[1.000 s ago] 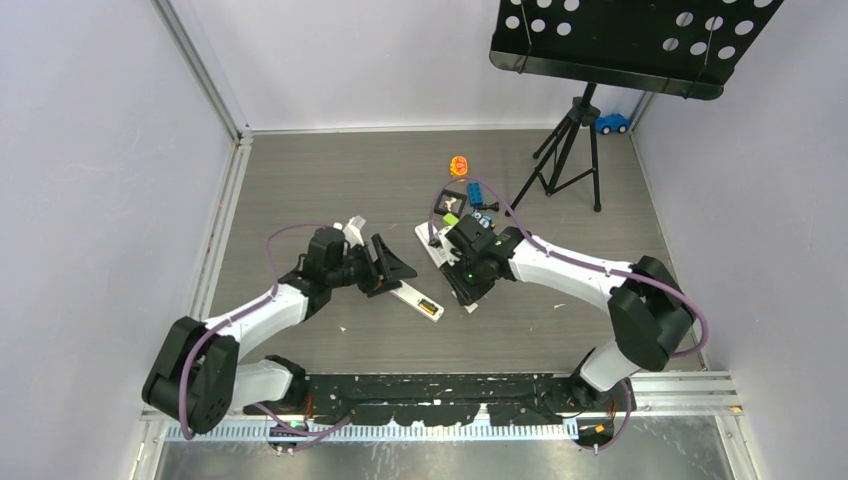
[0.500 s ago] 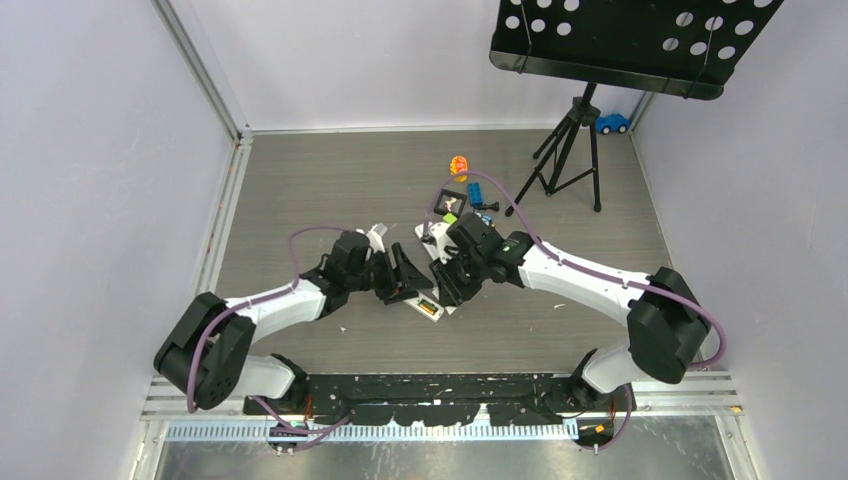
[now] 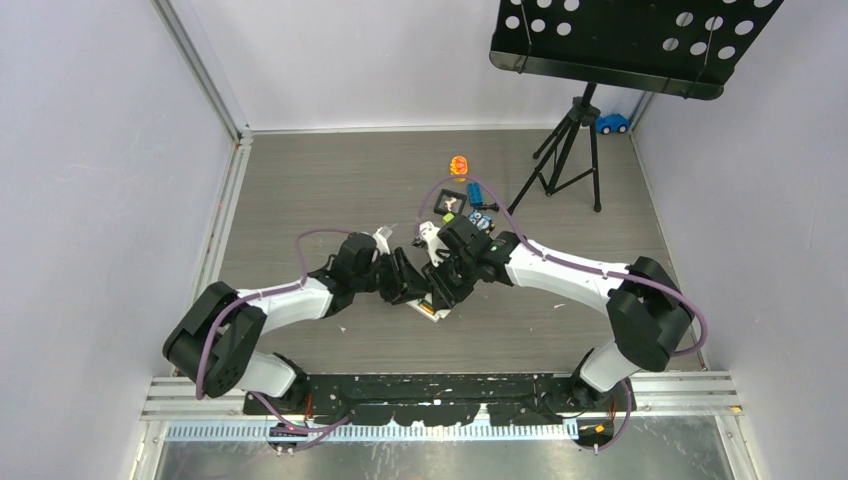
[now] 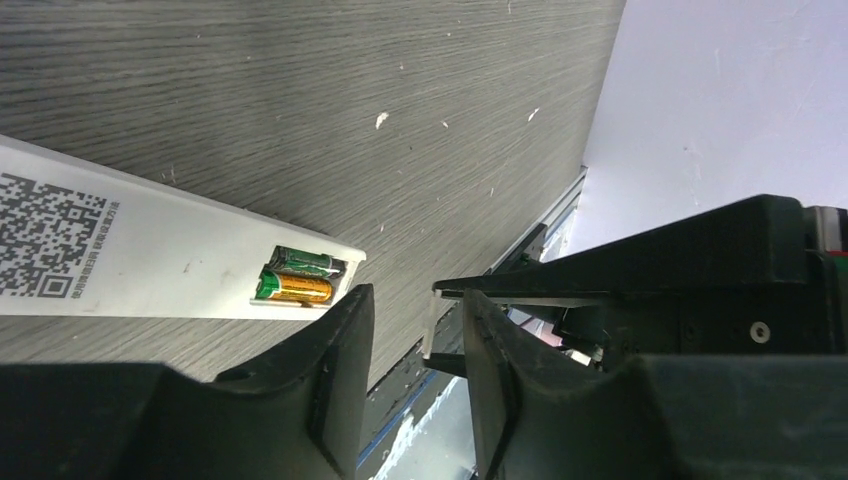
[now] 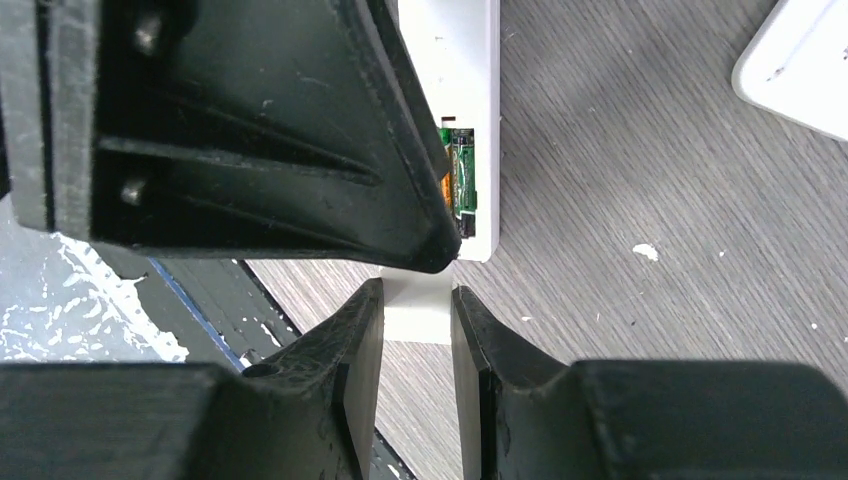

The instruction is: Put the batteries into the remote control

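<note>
Your left arm (image 3: 290, 300) and right arm (image 3: 560, 270) reach low and inward, meeting nose to nose mid-desk (image 3: 330, 190), well clear of the walls, with small clutter (image 3: 465, 190) behind. The remote control (image 4: 150, 260) lies back-up beneath them. Your right claw (image 5: 417, 295) pinches a white panel (image 5: 415, 315). Your left claw (image 4: 415, 305) stands partly spread, that panel's end in its gap. Two batteries (image 4: 300, 281) sit in the recess.

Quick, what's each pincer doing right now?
Left pincer: open, a small white piece between its fingers.
Right pincer: closed on that small white piece.
</note>
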`<action>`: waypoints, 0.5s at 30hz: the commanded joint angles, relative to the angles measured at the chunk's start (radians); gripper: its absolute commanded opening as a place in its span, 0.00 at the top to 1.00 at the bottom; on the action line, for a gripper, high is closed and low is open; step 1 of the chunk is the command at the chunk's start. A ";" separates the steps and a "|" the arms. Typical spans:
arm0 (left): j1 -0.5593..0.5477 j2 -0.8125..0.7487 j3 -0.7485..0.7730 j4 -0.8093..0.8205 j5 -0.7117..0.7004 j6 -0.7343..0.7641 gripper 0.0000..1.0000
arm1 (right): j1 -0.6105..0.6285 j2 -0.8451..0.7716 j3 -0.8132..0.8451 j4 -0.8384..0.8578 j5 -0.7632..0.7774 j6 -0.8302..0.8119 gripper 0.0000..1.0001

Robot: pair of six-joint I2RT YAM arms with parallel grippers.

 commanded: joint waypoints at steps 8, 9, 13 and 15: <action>-0.018 0.012 0.009 0.065 0.034 -0.015 0.74 | 0.003 0.038 0.069 0.055 -0.009 -0.009 0.66; -0.017 0.016 0.010 0.065 0.037 -0.015 0.75 | 0.003 0.038 0.072 0.055 -0.008 -0.010 0.66; -0.017 0.019 0.015 0.065 0.044 -0.008 0.92 | 0.003 0.039 0.079 0.053 -0.005 -0.009 0.63; -0.018 0.014 0.023 0.065 0.043 -0.001 1.00 | 0.003 0.030 0.069 0.049 0.007 -0.004 0.52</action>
